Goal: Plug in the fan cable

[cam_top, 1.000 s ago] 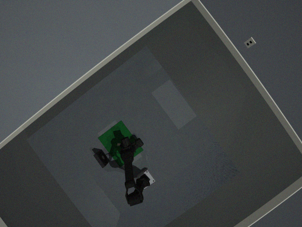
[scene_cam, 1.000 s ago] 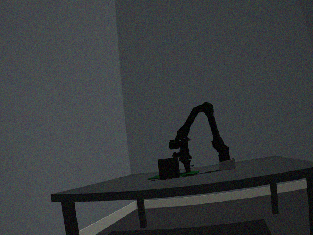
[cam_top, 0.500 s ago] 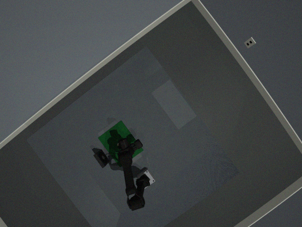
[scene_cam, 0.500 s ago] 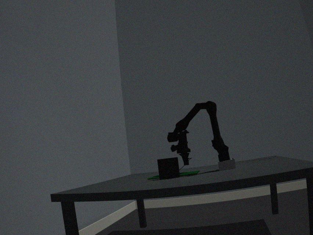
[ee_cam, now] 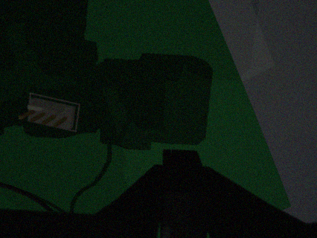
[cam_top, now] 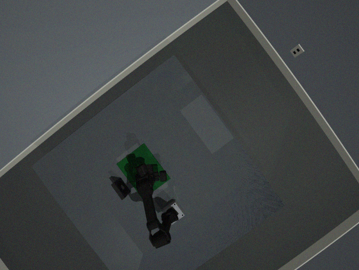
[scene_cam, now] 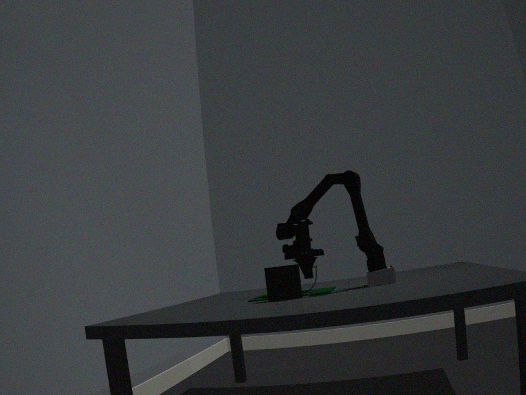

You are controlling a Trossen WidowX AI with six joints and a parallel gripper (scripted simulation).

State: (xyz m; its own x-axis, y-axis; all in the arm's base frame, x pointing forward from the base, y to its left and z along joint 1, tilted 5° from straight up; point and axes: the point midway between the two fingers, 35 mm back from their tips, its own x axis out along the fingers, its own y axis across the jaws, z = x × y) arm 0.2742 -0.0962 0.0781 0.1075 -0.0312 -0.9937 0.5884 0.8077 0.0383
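The green board lies flat on the table. Its four-pin fan header, a white-framed socket with gold pins, shows at the left of the wrist view. The black fan stands at the board's edge. My gripper is shut on the fan's small dark plug and holds it a little above the board, to the right of the header and apart from it. The thin cable trails down from the plug. In the overhead view the arm hides the fingers.
A large dark shadow of the arm lies on the board between the plug and the header. The arm's white base plate stands behind the board. A paler rectangle marks the table farther off. The scene is very dim.
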